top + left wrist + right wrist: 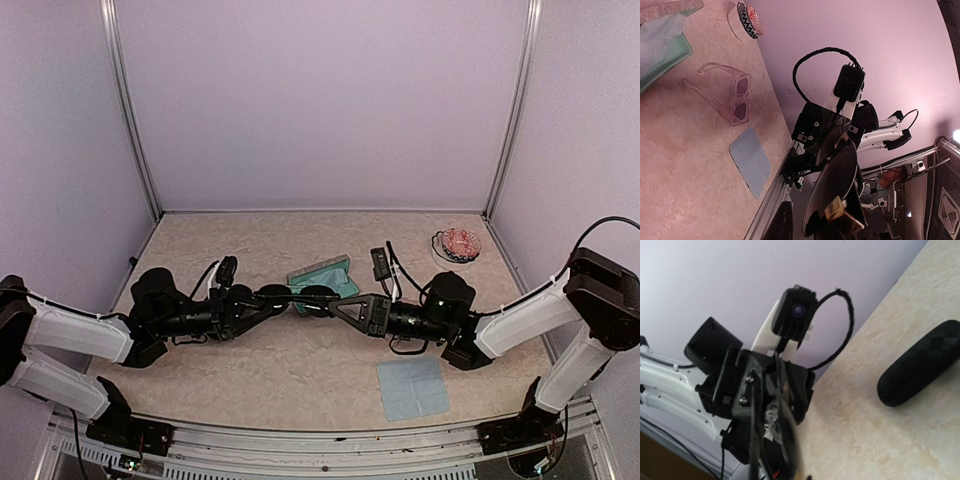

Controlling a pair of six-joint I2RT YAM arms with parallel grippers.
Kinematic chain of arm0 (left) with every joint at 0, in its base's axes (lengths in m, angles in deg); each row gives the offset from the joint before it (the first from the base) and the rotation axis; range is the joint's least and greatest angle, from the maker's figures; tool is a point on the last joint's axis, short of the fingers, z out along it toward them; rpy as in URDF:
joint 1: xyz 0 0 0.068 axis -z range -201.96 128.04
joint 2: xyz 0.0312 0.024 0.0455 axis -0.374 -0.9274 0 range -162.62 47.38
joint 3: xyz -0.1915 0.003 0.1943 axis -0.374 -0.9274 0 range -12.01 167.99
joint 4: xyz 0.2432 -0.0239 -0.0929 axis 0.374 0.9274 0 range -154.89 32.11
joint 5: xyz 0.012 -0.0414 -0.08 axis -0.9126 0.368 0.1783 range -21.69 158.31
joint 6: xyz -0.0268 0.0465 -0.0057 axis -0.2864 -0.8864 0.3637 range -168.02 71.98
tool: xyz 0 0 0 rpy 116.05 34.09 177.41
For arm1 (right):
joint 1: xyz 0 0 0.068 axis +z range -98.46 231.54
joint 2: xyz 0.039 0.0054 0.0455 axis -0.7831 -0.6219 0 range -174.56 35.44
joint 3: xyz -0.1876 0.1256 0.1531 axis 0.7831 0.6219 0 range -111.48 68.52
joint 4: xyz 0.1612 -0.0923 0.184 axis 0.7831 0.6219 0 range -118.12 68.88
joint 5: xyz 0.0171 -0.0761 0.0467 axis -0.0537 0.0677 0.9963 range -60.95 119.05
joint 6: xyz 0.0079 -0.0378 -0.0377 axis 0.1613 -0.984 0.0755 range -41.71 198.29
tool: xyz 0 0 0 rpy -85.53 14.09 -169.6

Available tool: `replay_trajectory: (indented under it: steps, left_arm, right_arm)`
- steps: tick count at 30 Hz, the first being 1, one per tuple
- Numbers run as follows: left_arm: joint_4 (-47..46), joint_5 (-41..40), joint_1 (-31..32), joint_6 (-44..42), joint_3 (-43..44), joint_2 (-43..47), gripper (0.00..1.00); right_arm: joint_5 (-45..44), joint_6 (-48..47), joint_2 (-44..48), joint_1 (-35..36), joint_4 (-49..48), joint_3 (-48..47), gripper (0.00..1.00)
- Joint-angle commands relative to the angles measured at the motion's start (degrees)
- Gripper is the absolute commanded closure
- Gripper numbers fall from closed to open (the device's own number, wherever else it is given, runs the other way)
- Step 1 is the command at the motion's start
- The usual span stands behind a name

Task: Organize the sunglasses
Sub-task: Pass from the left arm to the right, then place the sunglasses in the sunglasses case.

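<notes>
Dark sunglasses [297, 296], thin black wire frame.

Top view: they are off the desk [250, 370], just on the near side of the grey teal-lined case [322, 275]. Their long axis runs left-right and bridges the gap between the two arms. Left fingers [256, 298] are at the left lens and right fingers [345, 305] at the right lens, so neither arm is nearer. Right fingers are together, clamped on the frame's right end as best I can judge. Whether the left fingers grip or gape cannot be told here. A flat blue cloth [413, 388] lies nearer the arm bases than the case and to its right.

Left wrist view: one glossy dark oval lens, seen at a slant, fills the foreground. This arm's own fingers cannot be made out, so their state cannot be told. Clear pink sunglasses [740, 98] lie on the desk just beside the case with arms unfolded. They are transparent plastic with angular lenses, well apart from both sets of fingers.

Right wrist view: the lens is edge-on, and the wire rim runs out at the bottom edge. A matte black oval glasses case [920, 365] with a woven look lies on the pale speckled desk. The teal-lined case is out of this view.

Likely a handover; the coming move depends on which end is let go.
</notes>
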Motion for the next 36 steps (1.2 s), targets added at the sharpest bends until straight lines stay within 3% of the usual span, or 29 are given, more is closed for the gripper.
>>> replay_trajectory:
  steps: [1, 11, 19, 27, 36]
  left_arm:
    - [3.9, -2.5, 0.2, -2.1, 1.1, 1.3, 0.8]
    - [10.9, -5.5, -2.0, -4.8, -0.3, 6.8, 0.77]
    - [22.9, -6.2, -6.8, -9.6, 0.6, 15.2, 0.77]
    - [39.9, -7.9, -10.2, -18.2, 8.4, 21.8, 0.77]
    - [62.1, -15.0, -14.4, -32.1, 23.9, 25.1, 0.7]
  right_arm:
    - [-1.2, 1.0, 1.7, -1.3, -2.6, 1.5, 1.0]
    - [-2.6, -2.2, 7.4, -4.8, 9.1, 1.7, 1.0]
    - [-1.3, -11.2, 11.3, -10.3, 33.2, -4.2, 1.0]
    - [3.7, -21.1, 9.4, -15.8, 54.2, -13.8, 1.0]
    - [11.1, -31.6, 0.8, -20.0, 68.7, -27.2, 1.0]
